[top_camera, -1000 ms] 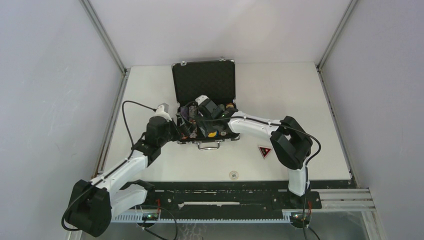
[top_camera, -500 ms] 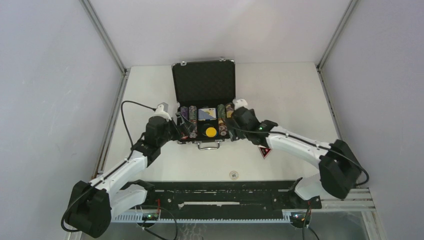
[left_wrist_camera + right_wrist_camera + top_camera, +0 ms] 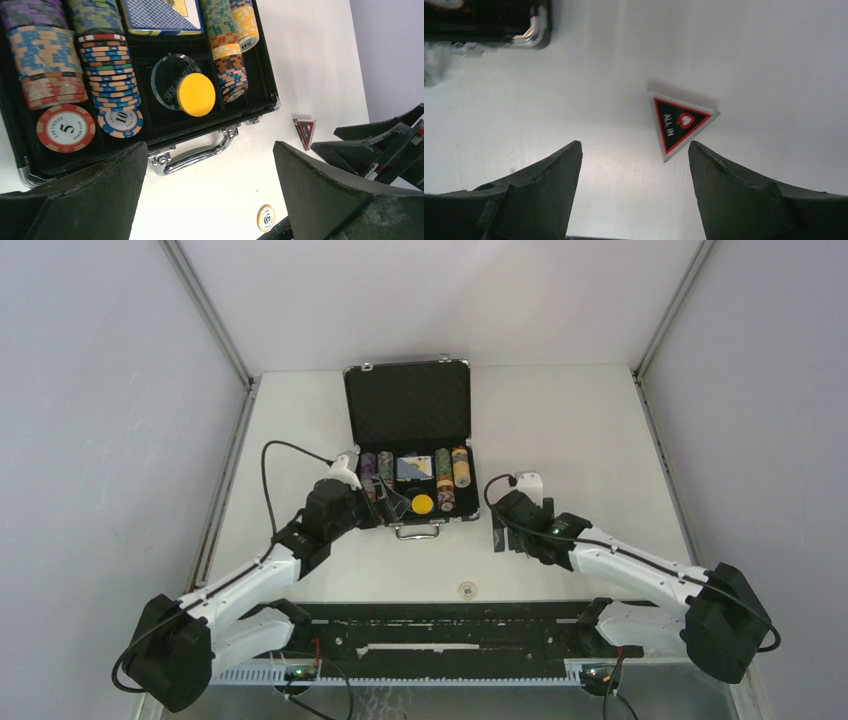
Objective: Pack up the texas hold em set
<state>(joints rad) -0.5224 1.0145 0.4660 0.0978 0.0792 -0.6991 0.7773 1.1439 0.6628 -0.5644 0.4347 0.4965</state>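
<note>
White tabletop (image 3: 774, 60), triangle token (image 3: 680, 125) just ahead of wide-open right tool (image 3: 634, 147)

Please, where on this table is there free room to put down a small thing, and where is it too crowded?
Free: the wide bare table right of the open briefcase, and the narrower strip to its left. Crowded: inside the briefcase, where the chips and cards are close together.
</note>
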